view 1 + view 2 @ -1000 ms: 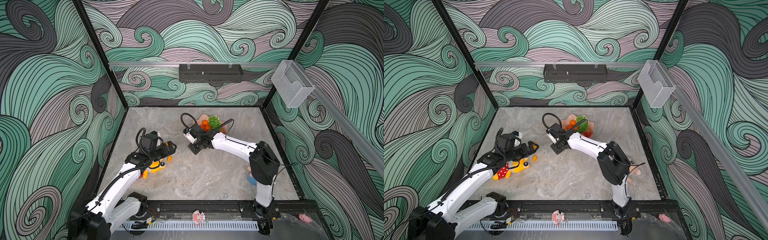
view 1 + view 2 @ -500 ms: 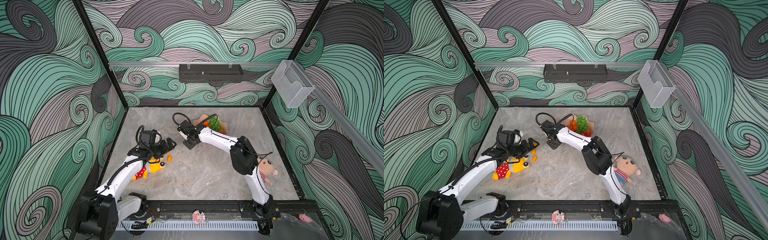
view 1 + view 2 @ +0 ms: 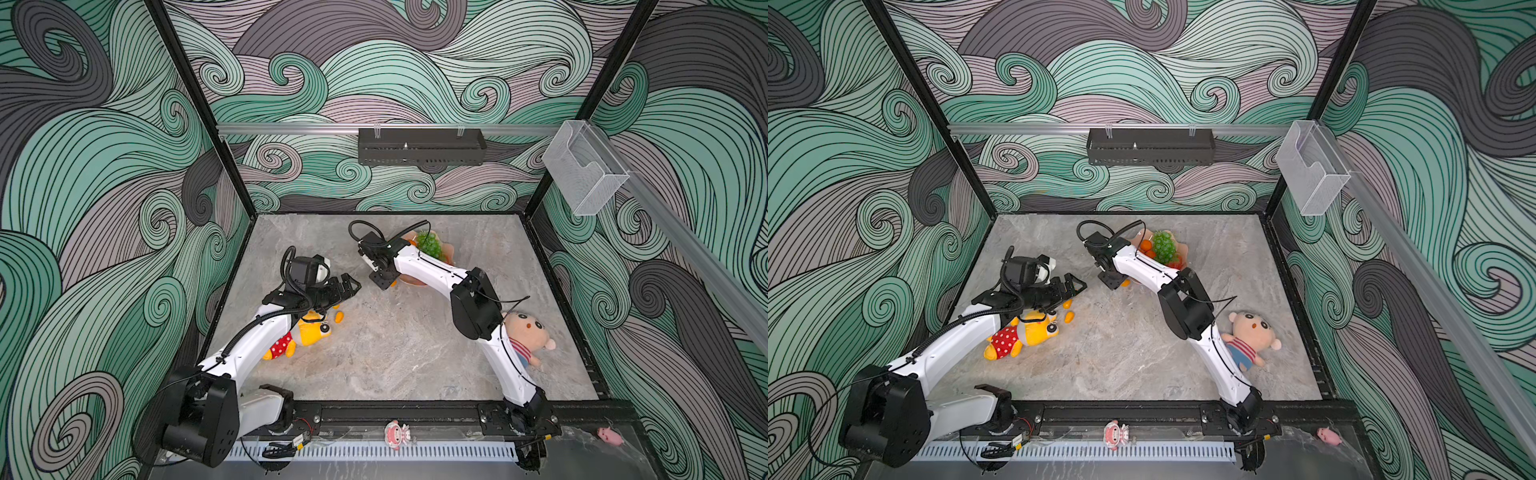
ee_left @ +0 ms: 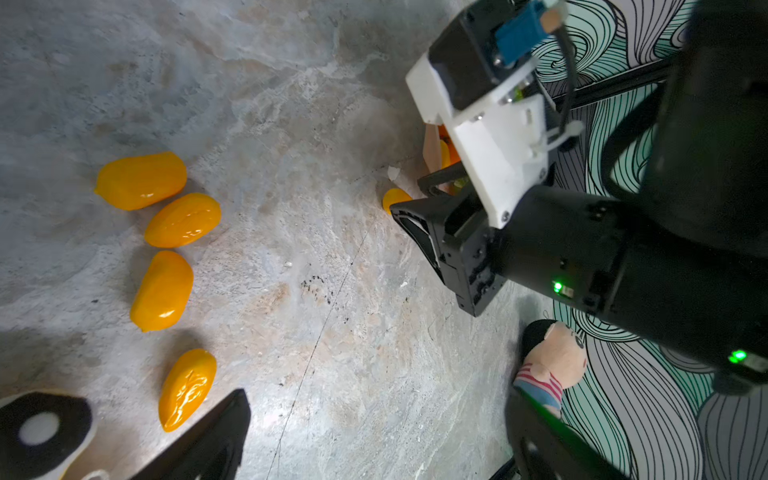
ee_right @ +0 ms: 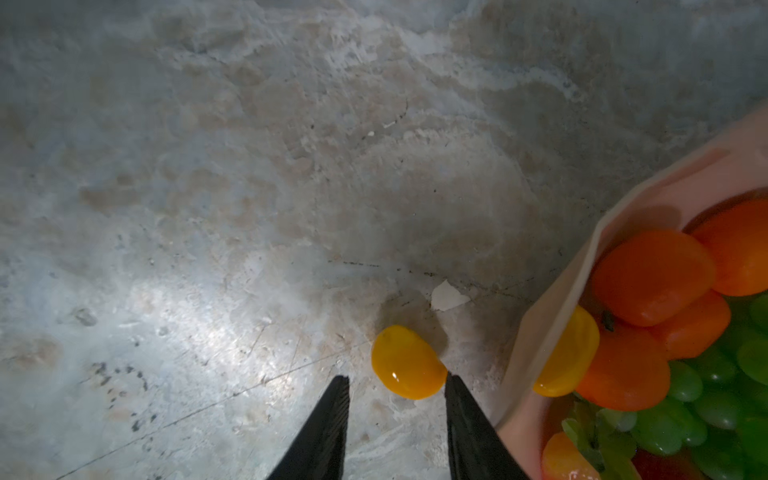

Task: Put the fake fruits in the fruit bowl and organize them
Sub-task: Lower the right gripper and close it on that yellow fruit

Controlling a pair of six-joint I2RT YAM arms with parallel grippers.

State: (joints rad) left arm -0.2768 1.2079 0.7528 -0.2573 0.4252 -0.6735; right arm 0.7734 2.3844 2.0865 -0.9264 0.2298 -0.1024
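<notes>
Across the lower middle of both top views lies the grey marbled worktop (image 3: 395, 361), closed in on three sides by wall panels (image 3: 104, 208) of green and mauve swirls. The left arm (image 3: 257, 343) reaches up from the lower left of the frame. The right arm (image 3: 478, 307) comes from the lower right and bends in towards the centre.

A yellow plush toy (image 3: 309, 334) in red dotted shorts lies partly under the left arm. A plush doll (image 3: 525, 336) in a striped shirt lies right of centre, beside the right arm.

The fruit bowl (image 3: 1183, 249), peach-pink, sits at the upper centre of the worktop, partly behind the right arm. It holds the grape bunch (image 3: 1163, 245), several tangerines (image 5: 652, 278), a glimpse of red strawberry (image 3: 1177, 262) and one yellow kumquat (image 5: 569, 353) against its wall.

The left claw (image 3: 351, 286) hangs left of centre, its fingers spread wide with nothing between them. Its wrist view shows four kumquats (image 4: 162, 291) in a loose line on the worktop near it.

The right claw (image 3: 384, 284) points down just left of the bowl, jaws apart and gripping nothing. A single loose kumquat (image 5: 409, 361) lies on the worktop just past its tips, close against one finger and just outside the bowl.
</notes>
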